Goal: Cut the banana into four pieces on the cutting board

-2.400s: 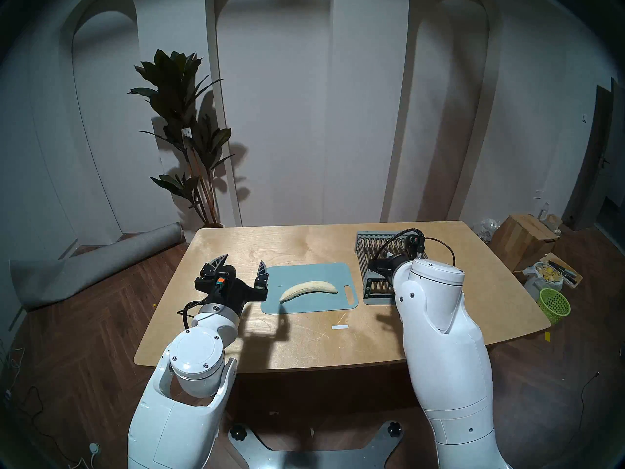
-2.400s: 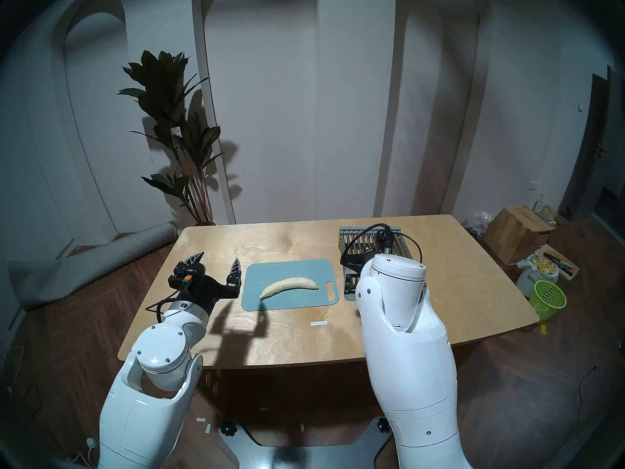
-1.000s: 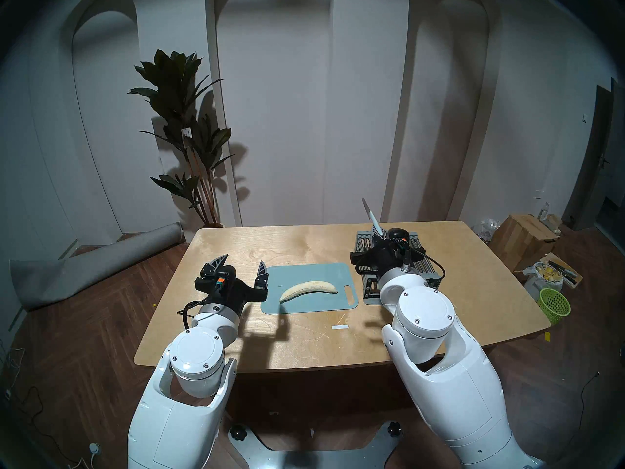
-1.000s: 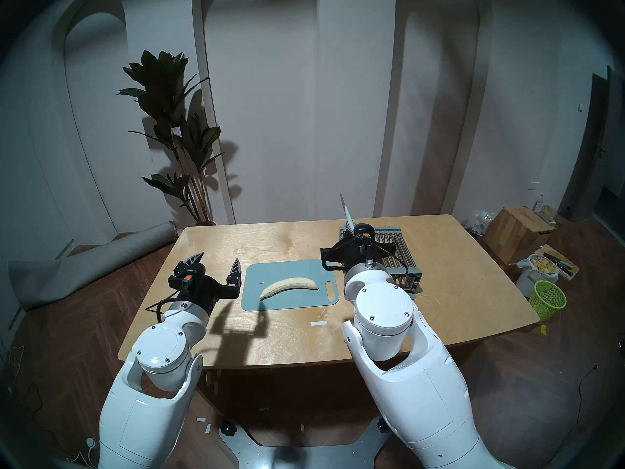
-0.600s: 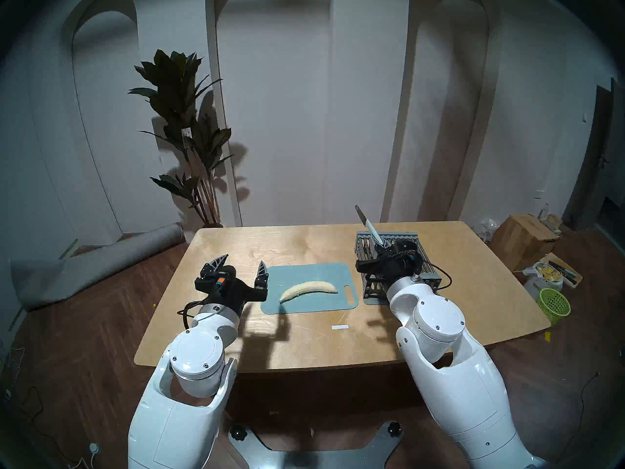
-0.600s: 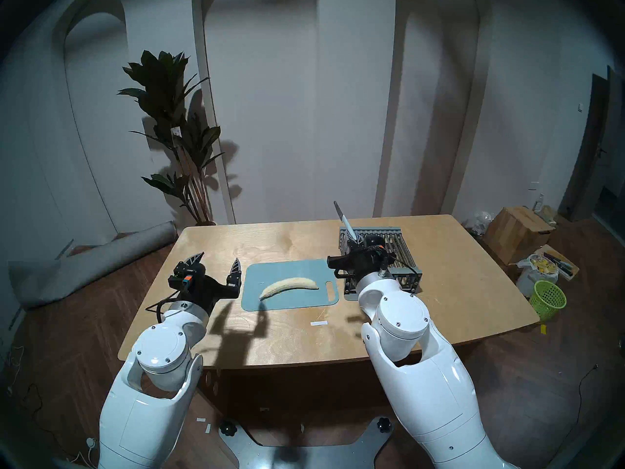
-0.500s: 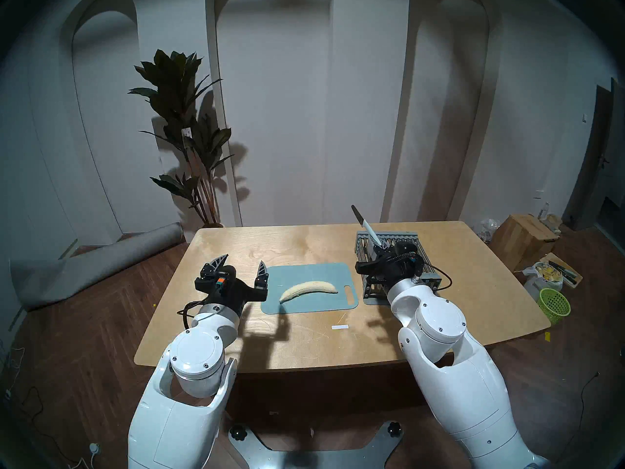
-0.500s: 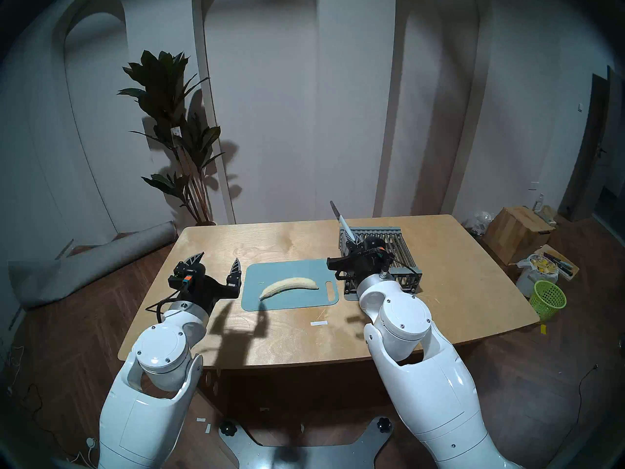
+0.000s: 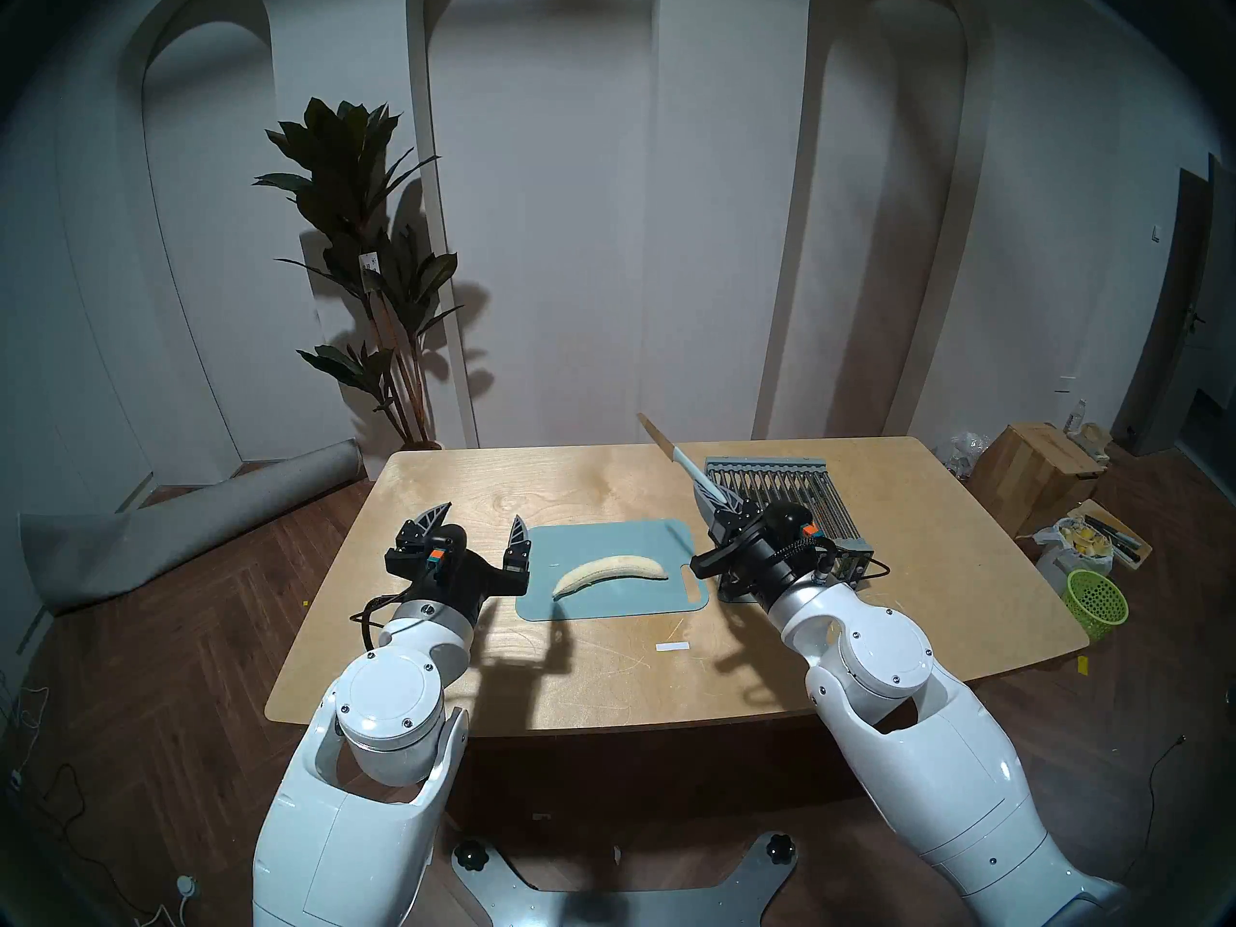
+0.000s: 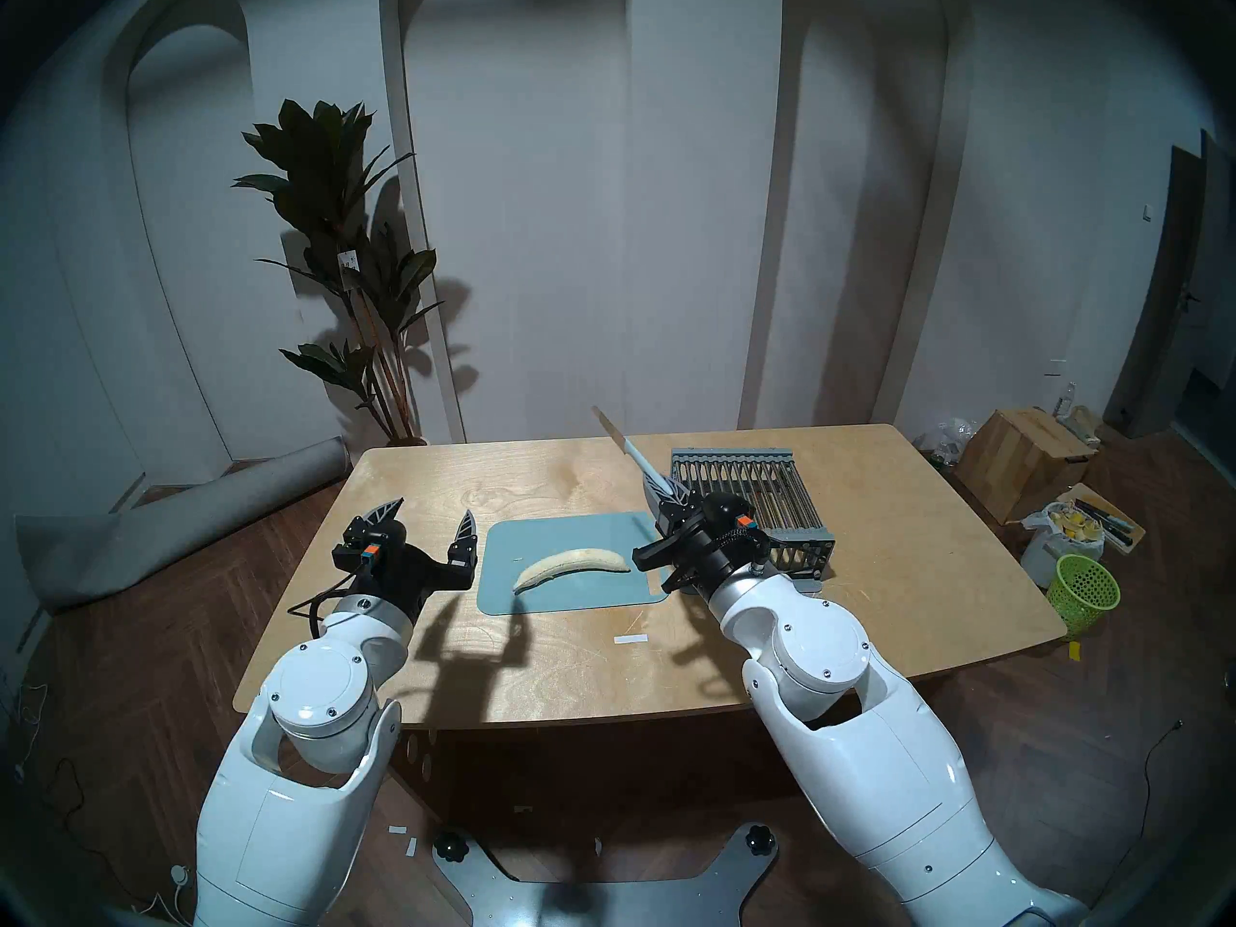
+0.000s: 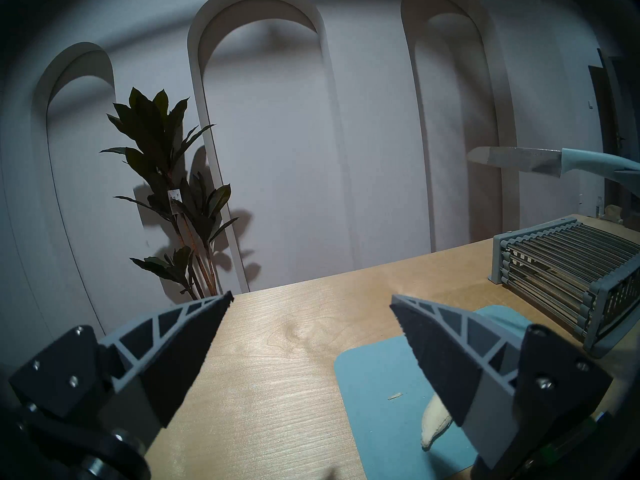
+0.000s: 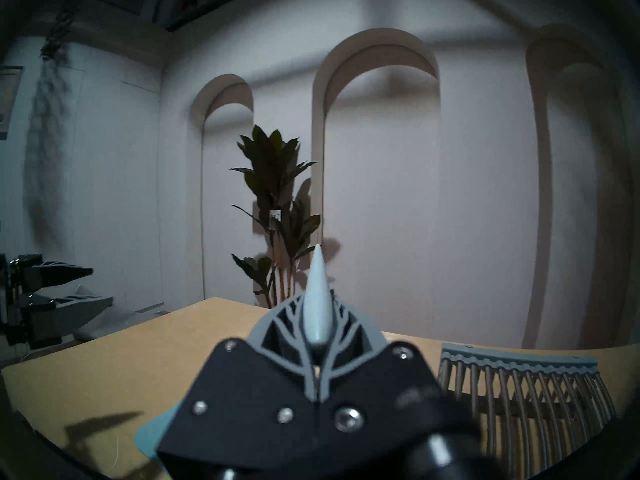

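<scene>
The right gripper (image 9: 717, 504) is pinching a knife (image 9: 675, 452) by its smooth pale-blue handle. The left gripper (image 9: 478, 526) is hanging spread. The curved, matte banana (image 9: 610, 572) is lying whole mid cutting board (image 9: 642, 538), its end hidden in the left wrist view.

- The banana (image 9: 610, 572), peeled, pale cream and whole, lies curved across the middle of the cutting board.
- The cutting board (image 9: 602, 538), thin blue-grey plastic, lies flat, handle slot at its right end.

banana (image 11: 435, 425) mostly behind left tool finger (image 11: 446, 361), knife (image 11: 554, 162) handle cut off
</scene>
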`<action>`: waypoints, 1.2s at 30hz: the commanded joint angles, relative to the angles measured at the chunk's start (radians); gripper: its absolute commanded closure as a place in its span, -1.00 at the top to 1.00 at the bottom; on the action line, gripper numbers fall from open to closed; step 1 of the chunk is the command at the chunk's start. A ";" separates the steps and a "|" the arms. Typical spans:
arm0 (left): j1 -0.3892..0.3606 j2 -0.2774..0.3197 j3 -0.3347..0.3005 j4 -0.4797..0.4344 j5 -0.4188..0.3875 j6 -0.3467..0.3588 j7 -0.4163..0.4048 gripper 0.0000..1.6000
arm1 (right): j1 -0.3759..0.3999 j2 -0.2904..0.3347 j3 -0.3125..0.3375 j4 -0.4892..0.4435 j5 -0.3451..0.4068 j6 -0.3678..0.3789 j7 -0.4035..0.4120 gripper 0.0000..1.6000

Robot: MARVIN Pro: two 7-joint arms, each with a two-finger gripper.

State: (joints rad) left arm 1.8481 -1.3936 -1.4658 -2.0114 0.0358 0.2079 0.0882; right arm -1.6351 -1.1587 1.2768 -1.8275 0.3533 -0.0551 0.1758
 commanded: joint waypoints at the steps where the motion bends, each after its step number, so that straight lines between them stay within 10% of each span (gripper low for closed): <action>1: -0.005 0.000 0.001 -0.022 -0.002 -0.004 -0.003 1.00 | -0.015 0.053 0.007 -0.025 -0.014 -0.016 0.044 -1.00; 36: -0.005 0.000 0.001 -0.022 -0.002 -0.004 -0.002 1.00 | 0.075 -0.026 -0.109 0.187 -0.050 -0.043 0.116 -1.00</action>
State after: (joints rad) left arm 1.8482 -1.3936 -1.4658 -2.0118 0.0357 0.2080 0.0881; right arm -1.6134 -1.1493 1.1858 -1.6376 0.3008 -0.0824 0.2757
